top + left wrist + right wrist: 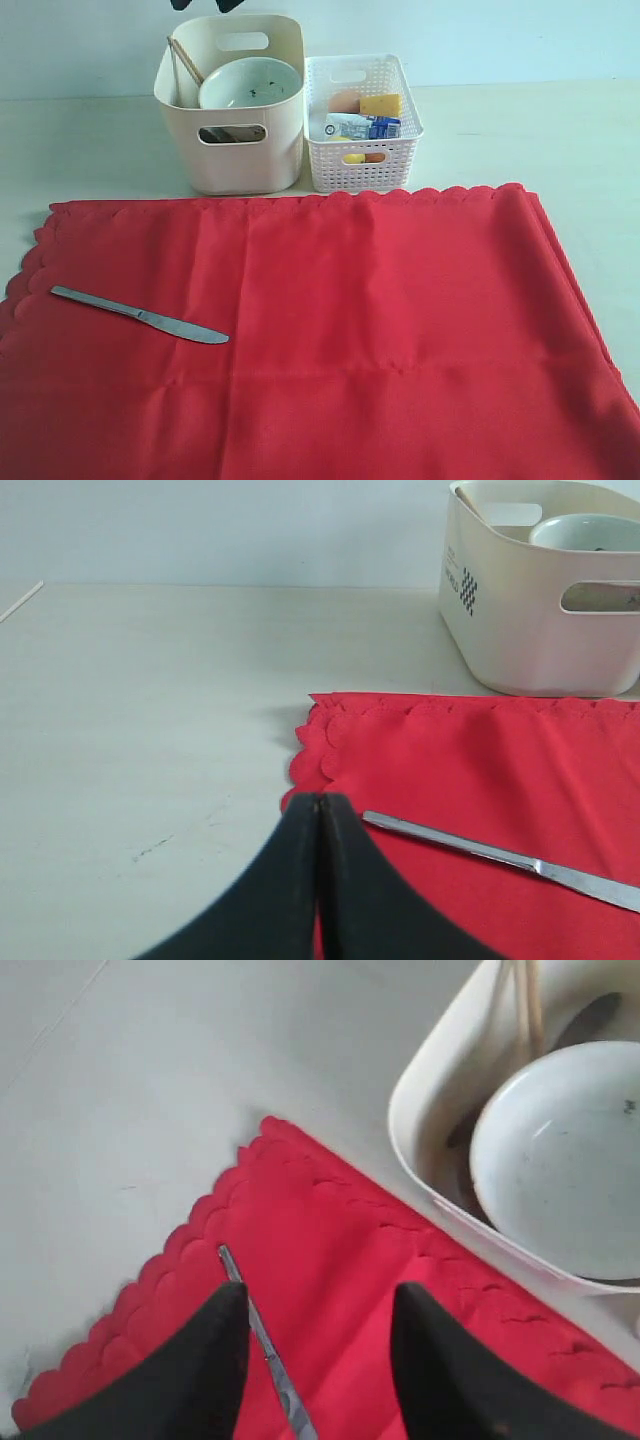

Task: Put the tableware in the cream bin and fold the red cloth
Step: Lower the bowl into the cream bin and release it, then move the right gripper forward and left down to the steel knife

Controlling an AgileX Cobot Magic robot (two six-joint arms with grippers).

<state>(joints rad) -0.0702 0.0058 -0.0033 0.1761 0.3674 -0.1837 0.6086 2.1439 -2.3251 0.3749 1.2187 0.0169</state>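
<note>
Left fingers (290,880): pressed together, nothing between them; tips over the cloth's scalloped corner, knife just beside them.
Right fingers (205,1360): about half spread, empty; hanging above the knife, no contact.
Knife (140,315): flat on the cloth, on its own; handle end runs lengthwise through the right fingers' gap, close to one finger, not centred.
Cloth (380,330): spread flat under both sets of fingers, unfolded, only the knife on it.
Bin (250,160): ahead of the right fingers, past the cloth's far edge; holds bowl (250,82) and chopsticks (183,62); something dark lower down, can't tell what.
Basket (365,150): just beside the bin, food items inside, not part of this.
Counter (520,130): bare around the cloth.
Step (judged): right-arm pick of the knife, the only tableware seen outside the bin.
Doing it well: shift sideways so the handle sits mid-gap, then drop straight down. The knife is thin and flat, so the tips must reach cloth level. Pinch metal only; catching fabric would drag and wrinkle the cloth. Lift level, carry over the bin rim, release low beside the bowl.
Left fingers' part: stay off the knife's path; could pin the corner if the cloth drags.
Progress: folding not begun; do it once the knife is off.
</note>
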